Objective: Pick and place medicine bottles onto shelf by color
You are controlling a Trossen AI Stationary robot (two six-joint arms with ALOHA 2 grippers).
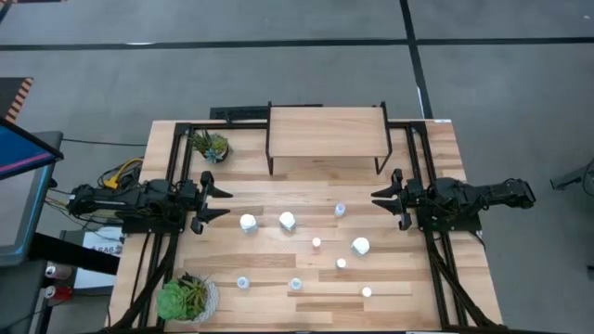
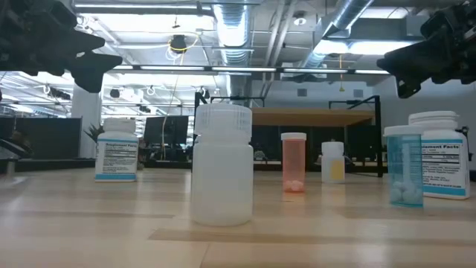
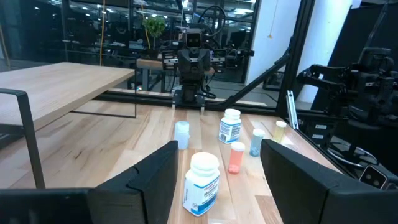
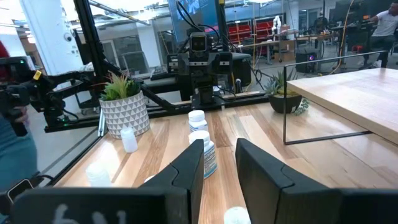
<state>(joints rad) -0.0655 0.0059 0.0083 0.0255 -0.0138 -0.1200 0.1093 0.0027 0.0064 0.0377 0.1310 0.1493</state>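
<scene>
your bottles stand on the table (image 1: 278, 269), none on the shelf yet. nearest the front edge are two small whitish ones (image 1: 296, 284) and a small yellow one, then the little orange one (image 1: 316, 243), then three big white ones (image 1: 287, 221). your left claw (image 1: 221, 199) and right claw (image 1: 379, 199) hang open at the two sides, holding nothing. the shelf (image 1: 327, 132) stands bare at the far edge
</scene>
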